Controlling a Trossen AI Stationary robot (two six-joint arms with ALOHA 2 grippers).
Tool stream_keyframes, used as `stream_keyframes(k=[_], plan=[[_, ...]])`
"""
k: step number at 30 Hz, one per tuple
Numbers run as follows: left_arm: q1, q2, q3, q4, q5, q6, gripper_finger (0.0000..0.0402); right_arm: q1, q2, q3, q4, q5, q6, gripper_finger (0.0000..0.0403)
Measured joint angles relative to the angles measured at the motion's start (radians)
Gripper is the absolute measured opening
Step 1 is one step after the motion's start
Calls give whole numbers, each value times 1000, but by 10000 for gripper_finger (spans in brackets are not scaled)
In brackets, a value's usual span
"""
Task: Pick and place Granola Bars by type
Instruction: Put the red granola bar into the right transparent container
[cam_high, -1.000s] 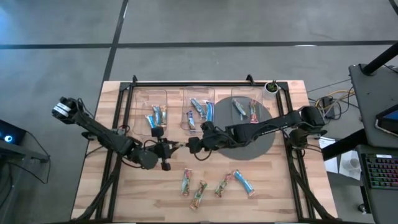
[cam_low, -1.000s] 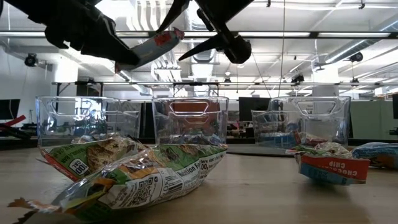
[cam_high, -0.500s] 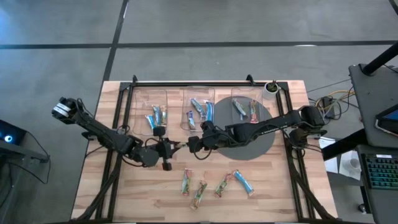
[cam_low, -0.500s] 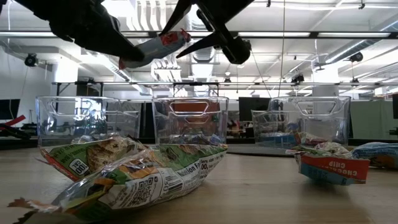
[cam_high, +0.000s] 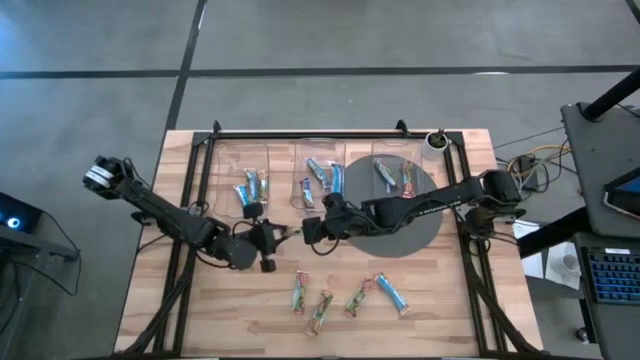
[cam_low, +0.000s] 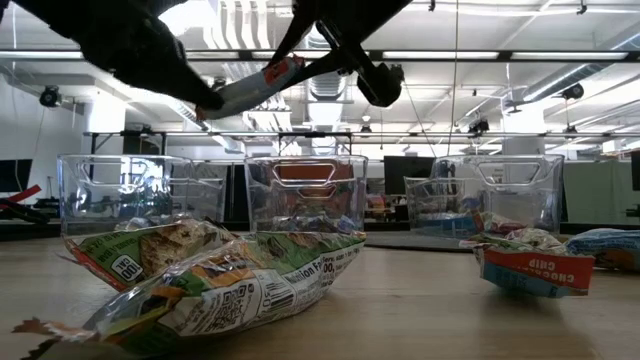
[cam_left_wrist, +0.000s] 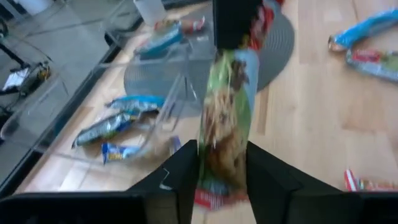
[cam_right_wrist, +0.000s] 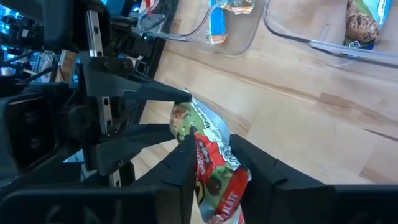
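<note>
Wooden table (cam_high: 200, 300) carries three clear bins (cam_high: 245, 165) along its 12 o'clock edge, each with bars inside. Above mid-table, one green-wrapped bar (cam_high: 288, 234) is held off the surface at both ends. Left gripper (cam_high: 270, 238) fingers clamped on one end; right gripper (cam_high: 305, 231) fingers clamped on the red-marked end. Four loose bars (cam_high: 350, 297) lie towards 6 o'clock, one blue, well apart from the grippers.

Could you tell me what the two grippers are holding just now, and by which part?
Both hold one green-wrapped granola bar above the table: the left gripper pinches one end, the right gripper the opposite, red-marked end.
</note>
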Motion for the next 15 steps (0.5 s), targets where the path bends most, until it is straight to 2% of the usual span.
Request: stream_keyframes(k=[5,9,12,15], plan=[[-34,-5,-6,-194,5,-99,113,1,-10,0,-8,12,-25,69],[-57,-17,-5,-263,4,-191,113,3,-38,0,-66,72,-34,68],[-74,-17,-5,-338,10,-272,113,14,-89,0,-174,184,-39,68],[-86,-18,-12,-396,24,-352,113,34,-162,22,-440,337,41,68]])
